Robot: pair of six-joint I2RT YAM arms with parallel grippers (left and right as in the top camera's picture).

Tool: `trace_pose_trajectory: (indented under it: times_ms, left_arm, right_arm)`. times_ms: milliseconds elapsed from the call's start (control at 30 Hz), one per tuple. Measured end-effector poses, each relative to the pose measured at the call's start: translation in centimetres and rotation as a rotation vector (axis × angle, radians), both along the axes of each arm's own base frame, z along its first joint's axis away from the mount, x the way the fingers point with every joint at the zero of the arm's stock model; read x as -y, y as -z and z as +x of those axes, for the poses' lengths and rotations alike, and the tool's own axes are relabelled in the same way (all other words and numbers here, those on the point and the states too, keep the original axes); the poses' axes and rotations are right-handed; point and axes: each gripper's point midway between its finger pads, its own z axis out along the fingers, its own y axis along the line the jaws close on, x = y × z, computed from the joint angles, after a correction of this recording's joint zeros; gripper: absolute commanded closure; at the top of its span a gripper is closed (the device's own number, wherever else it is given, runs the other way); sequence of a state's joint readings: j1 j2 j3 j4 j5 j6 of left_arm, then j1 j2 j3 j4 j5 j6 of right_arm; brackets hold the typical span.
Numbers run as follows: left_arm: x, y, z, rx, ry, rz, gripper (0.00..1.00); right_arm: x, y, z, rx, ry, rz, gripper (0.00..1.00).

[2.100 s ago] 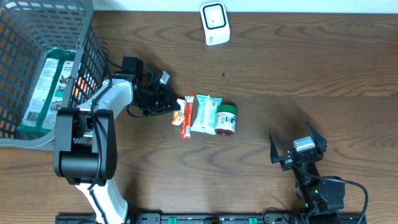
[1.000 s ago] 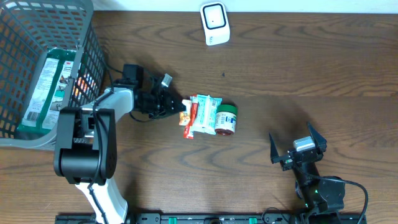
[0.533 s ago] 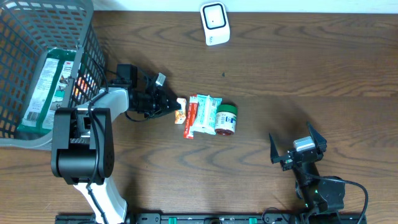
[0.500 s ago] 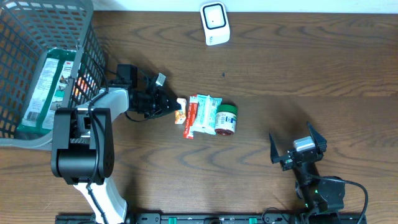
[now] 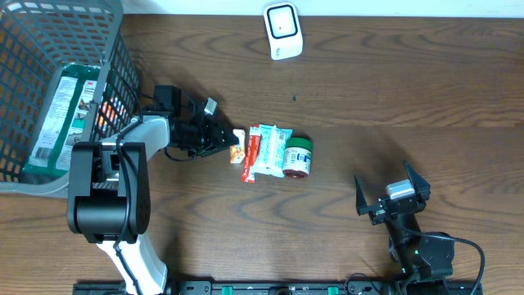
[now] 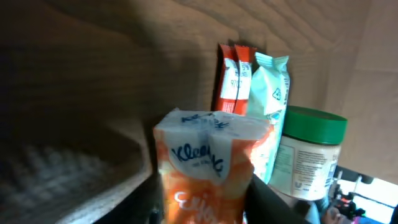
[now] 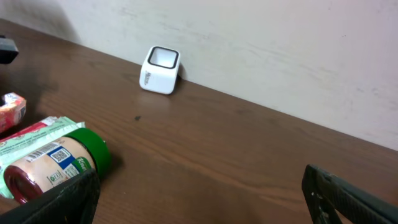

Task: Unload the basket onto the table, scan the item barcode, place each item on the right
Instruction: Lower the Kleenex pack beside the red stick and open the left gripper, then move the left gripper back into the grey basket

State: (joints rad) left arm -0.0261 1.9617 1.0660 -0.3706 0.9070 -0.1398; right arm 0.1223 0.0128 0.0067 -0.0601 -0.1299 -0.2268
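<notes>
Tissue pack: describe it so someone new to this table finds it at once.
Right of the grey basket, a short row of items lies mid-table. The tissue pack is the row's left end, nearest the basket. It alone is orange and white; its neighbours are red sticks, a teal pouch and a green-lidded jar.

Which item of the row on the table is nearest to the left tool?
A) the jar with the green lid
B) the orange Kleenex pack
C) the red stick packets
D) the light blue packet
B: in the overhead view the orange Kleenex pack is the left end of the row, right at the left tool; the jar is the far end.
</notes>
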Motion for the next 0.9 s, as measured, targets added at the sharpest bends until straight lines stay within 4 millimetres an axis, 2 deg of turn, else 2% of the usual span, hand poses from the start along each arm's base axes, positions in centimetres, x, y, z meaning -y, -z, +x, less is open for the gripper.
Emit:
trace_pose_trajectory:
  times_ms: [200, 333, 733, 900]
  left_arm:
    - [-0.7, 0.2, -0.1, -0.021, -0.020, 0.023, 0.46]
    - [-1.0, -1.0, 0.3, 0.017, -0.030, 0.044, 0.45]
    - [-1.5, -9.7, 1.3, 0.214, -0.100, 0.064, 0.43]
    - [-2.6, -15.1, 1.3, 0.246, -0.165, 0.123, 0.42]
  right_arm:
    - [0.0, 0.0, 0.0, 0.000, 0.000, 0.000, 0.01]
    - [0.0, 0.0, 0.0, 0.000, 0.000, 0.000, 0.01]
    - [0.0, 0.0, 0.0, 0.000, 0.000, 0.000, 0.01]
    - [0.0, 0.0, 0.0, 0.000, 0.000, 0.000, 0.01]
